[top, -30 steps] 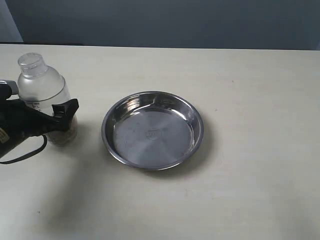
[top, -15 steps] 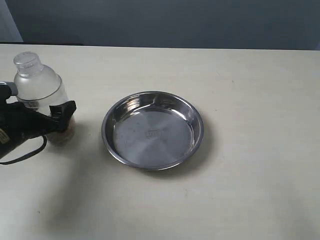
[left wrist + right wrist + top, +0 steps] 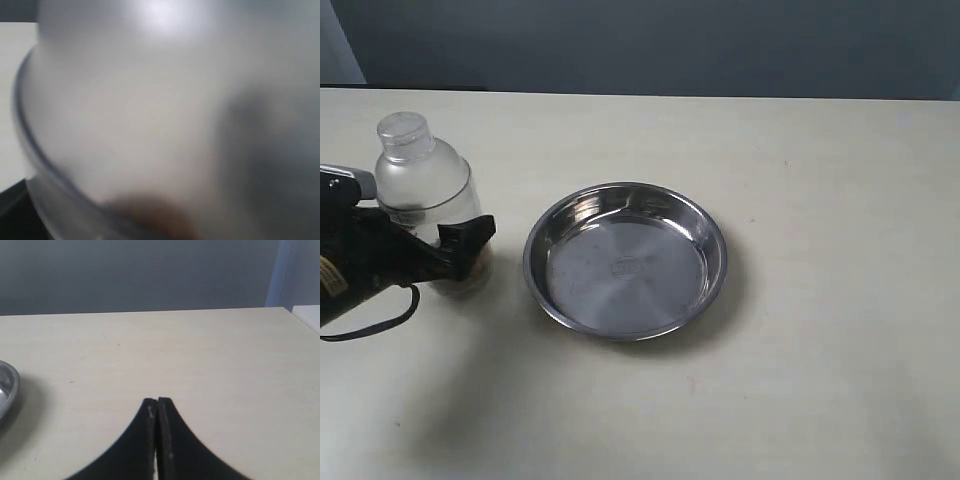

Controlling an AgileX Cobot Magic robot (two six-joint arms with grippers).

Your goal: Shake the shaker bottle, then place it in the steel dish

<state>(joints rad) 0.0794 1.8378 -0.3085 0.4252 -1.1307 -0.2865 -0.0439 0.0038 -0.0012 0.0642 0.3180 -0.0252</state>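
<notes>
Shake the shaker bottle (image 3: 425,195) in short, controlled strokes, cap uppermost, clear of the steel dish (image 3: 625,265) just beside it on the worktop (image 3: 820,350). The fingers (image 3: 468,236) of the left gripper (image 3: 457,252) pinch the bottle's lower body. Those of the right gripper (image 3: 157,402) are pressed together, holding nothing.

Cream tabletop (image 3: 820,360), matte, a few tiny dark specks, one speck (image 3: 785,163) toward the far side. Dark blue-grey wall (image 3: 670,45) behind the table's far edge. Pale light-blue strip (image 3: 338,45) at the wall's left corner.
</notes>
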